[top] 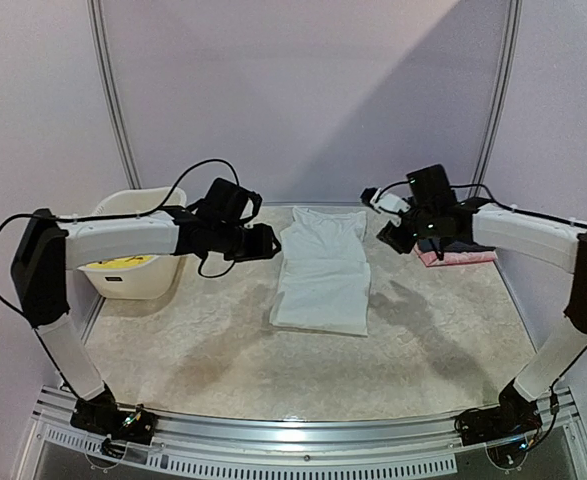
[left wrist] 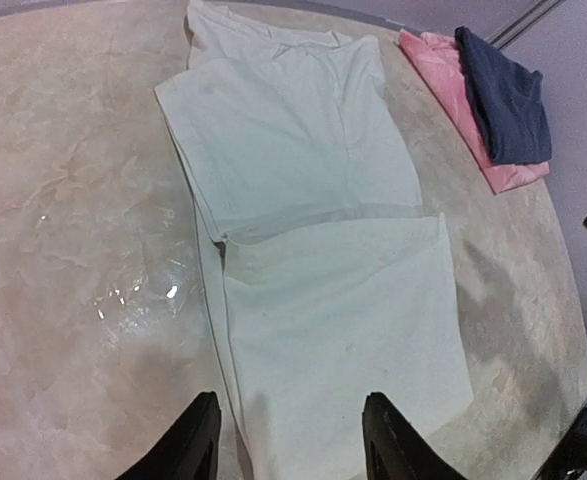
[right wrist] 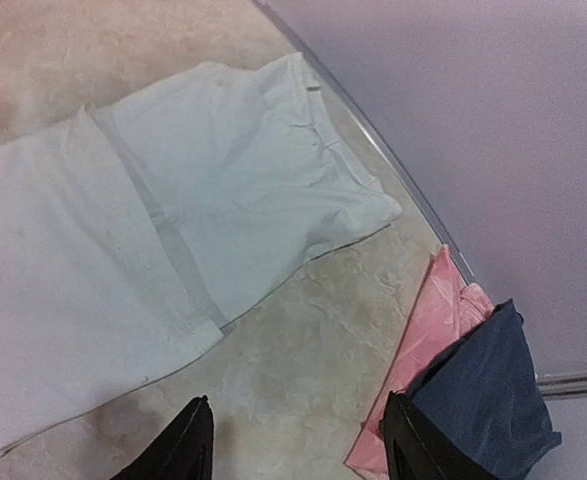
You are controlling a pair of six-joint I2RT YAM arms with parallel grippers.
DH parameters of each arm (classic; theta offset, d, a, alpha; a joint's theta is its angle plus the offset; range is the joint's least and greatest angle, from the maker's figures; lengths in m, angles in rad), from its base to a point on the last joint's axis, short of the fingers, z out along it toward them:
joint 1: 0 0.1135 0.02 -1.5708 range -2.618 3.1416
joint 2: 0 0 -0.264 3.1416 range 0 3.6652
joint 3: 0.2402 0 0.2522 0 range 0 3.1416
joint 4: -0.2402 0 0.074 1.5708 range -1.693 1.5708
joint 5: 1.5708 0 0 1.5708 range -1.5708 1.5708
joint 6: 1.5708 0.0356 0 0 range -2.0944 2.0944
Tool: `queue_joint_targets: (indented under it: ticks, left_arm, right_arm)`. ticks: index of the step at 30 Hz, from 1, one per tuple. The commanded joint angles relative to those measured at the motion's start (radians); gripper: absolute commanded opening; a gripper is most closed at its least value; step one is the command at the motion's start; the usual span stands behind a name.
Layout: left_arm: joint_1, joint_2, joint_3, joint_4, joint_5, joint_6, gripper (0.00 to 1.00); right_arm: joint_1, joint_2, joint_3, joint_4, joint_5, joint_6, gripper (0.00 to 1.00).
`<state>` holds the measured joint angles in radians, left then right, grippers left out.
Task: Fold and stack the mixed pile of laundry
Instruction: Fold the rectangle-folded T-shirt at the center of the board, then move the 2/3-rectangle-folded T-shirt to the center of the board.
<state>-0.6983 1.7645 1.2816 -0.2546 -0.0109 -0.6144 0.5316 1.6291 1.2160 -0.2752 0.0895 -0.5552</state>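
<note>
I am hovering my left hand (left wrist: 288, 442) and right hand (right wrist: 298, 442), both spread and empty, flanking the T-shirt (top: 323, 272) lying lengthwise between them.

1. The T-shirt (top: 321, 265) lay flat at the middle of the table (top: 223, 350), toward the far edge.
2. A basket (top: 138, 282) stood to its left, at the table's left edge, with the shorts (top: 123, 262) inside.
3. To its right, near the far right corner, an upper folded cloth (left wrist: 503, 95) lay on a lower folded cloth (left wrist: 443, 85).
</note>
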Motion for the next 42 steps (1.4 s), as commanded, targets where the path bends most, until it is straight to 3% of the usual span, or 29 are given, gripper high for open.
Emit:
queue_joint_targets:
  ticks: [1, 8, 13, 25, 32, 35, 38, 42]
  left_arm:
    - [-0.024, -0.049, -0.103, -0.07, 0.003, -0.003, 0.5]
    - [-0.135, -0.013, -0.178, -0.077, -0.024, -0.061, 0.53]
    - [-0.162, 0.029, -0.21, -0.04, 0.003, -0.14, 0.54]
    - [-0.157, 0.131, -0.196, 0.007, 0.082, -0.163, 0.51]
    - [-0.156, 0.162, -0.195, 0.017, 0.104, -0.192, 0.42]
    - [-0.155, 0.161, -0.193, 0.004, 0.105, -0.194, 0.38]
    - [-0.155, 0.162, -0.187, -0.01, 0.11, -0.194, 0.32]
    - [-0.158, 0.165, -0.172, -0.038, 0.139, -0.196, 0.16]
  right_arm:
    - [-0.047, -0.12, -0.059, -0.187, -0.262, 0.209, 0.59]
    - [-0.048, -0.103, -0.133, -0.32, -0.633, 0.317, 0.59]
    - [-0.049, -0.014, -0.158, -0.352, -0.761, 0.326, 0.62]
    - [-0.048, 0.188, -0.097, -0.377, -0.834, 0.376, 0.63]
    - [-0.049, 0.288, -0.062, -0.377, -0.866, 0.408, 0.57]
    - [-0.049, 0.328, -0.051, -0.376, -0.884, 0.423, 0.48]
    - [-0.049, 0.369, -0.038, -0.381, -0.907, 0.431, 0.3]
    - [-0.049, 0.408, -0.022, -0.42, -0.912, 0.426, 0.09]
